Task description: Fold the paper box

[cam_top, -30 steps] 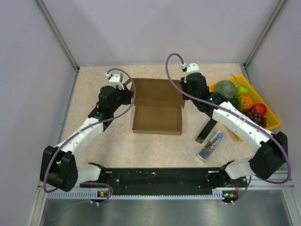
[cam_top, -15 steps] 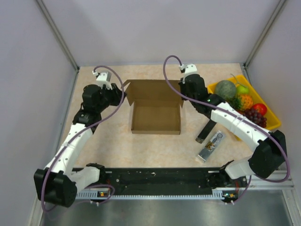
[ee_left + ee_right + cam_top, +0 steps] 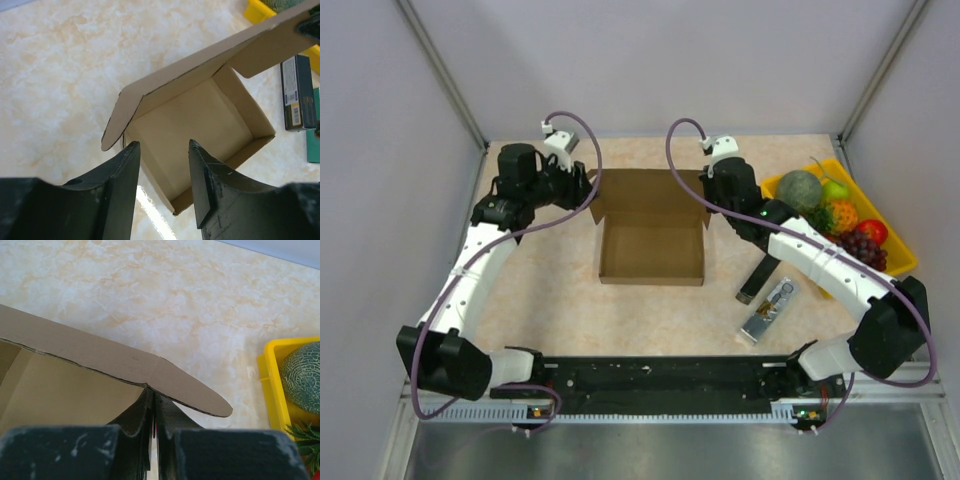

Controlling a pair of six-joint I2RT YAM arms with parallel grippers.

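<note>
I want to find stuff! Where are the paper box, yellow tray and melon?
paper box (image 3: 652, 250): top view, its inside floor.
yellow tray (image 3: 269, 390): right wrist view, its left wall.
melon (image 3: 800, 188): top view, its rounded top.

From high above and behind the arm bases we look down over the whole table (image 3: 620, 310), far enough to hold both arms, the paper box (image 3: 653, 250) and the yellow tray (image 3: 898, 262). On the left wrist we sit close at the box's left side, looking rightward past the left gripper (image 3: 163, 146) into its hollow. On the right wrist we sit nearer still, looking past the right gripper (image 3: 152, 392) over the raised flap. All three views share box and tray.
</note>
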